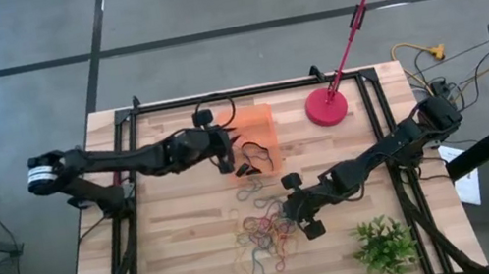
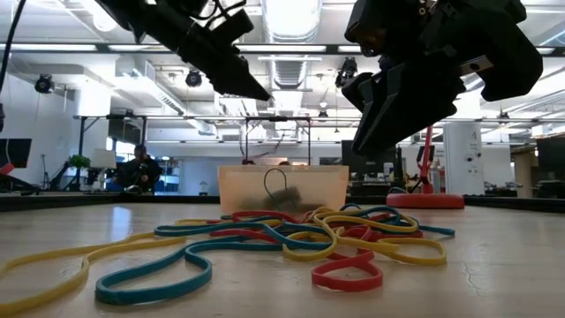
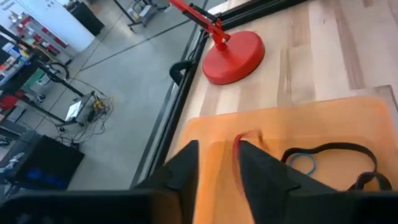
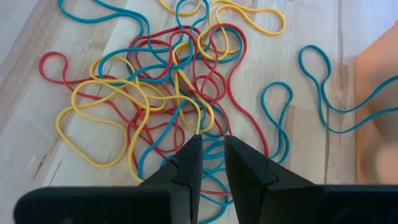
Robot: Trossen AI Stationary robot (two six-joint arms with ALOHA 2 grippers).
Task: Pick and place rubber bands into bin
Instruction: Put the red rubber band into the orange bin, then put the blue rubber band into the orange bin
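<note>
In the high view, the left gripper (image 1: 227, 160) reaches from the left edge toward the frame's middle and hangs over the left edge of the orange bin (image 1: 260, 119), which sits at upper centre of the wooden surface (image 1: 182, 237). A thick black cable loop (image 1: 255, 152) lies partly in the bin. The left wrist view shows what the high view does not: those jaws stand slightly apart, with a red band (image 3: 237, 146) between them, blurred, so whether it is pinched I cannot tell; a blue band (image 3: 303, 163) lies in the bin.

Right of the bin stands the red lamp base (image 1: 326, 106). Below centre, the rubber bands (image 1: 266, 233) lie tangled on the surface. The right gripper (image 1: 302, 209) hovers at the pile's right edge; the right wrist view shows its jaws a narrow gap apart above the bands, holding nothing.

A small green plant (image 1: 384, 245) sits at lower right.
</note>
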